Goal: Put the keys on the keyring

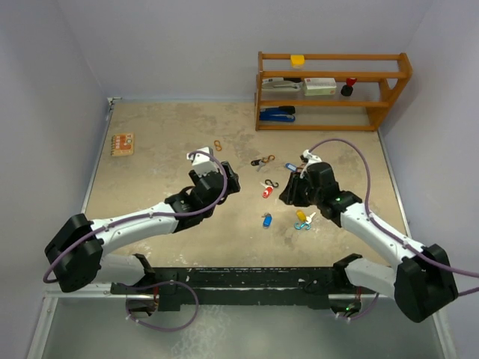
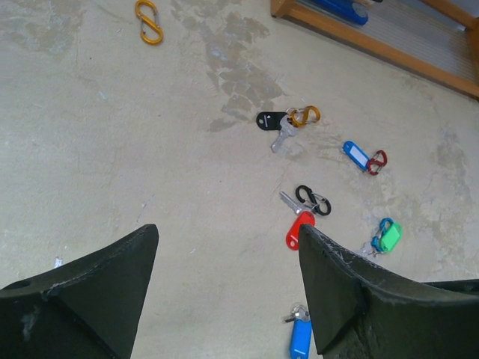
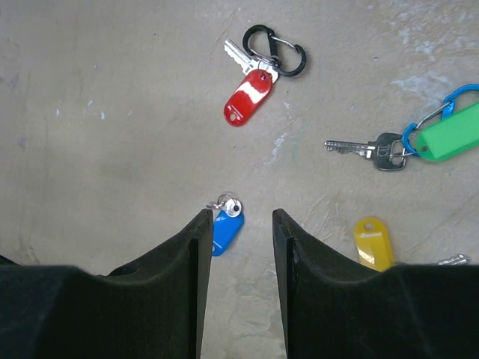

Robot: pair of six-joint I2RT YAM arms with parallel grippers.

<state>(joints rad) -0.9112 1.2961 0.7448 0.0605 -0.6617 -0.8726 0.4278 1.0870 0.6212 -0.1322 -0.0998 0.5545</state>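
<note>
Several small silver keys [image 3: 358,147] wear red, blue, green, yellow plastic heads.

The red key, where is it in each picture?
Top external: red key just right of the picture's middle.
Left wrist: right of centre, lower half.
Right wrist: top middle.
Shared landmark: the black clip at its metal end, seen in all three.

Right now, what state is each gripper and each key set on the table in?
left gripper: open, empty.
right gripper: open by a narrow gap, empty.
red-tag key: flat, joined to black carabiner.
green-tag key: flat, joined to blue carabiner.
blue tag: flat, small ring, no carabiner.
yellow tag: flat, partly hidden.
orange carabiner: shut, nothing on it.
</note>
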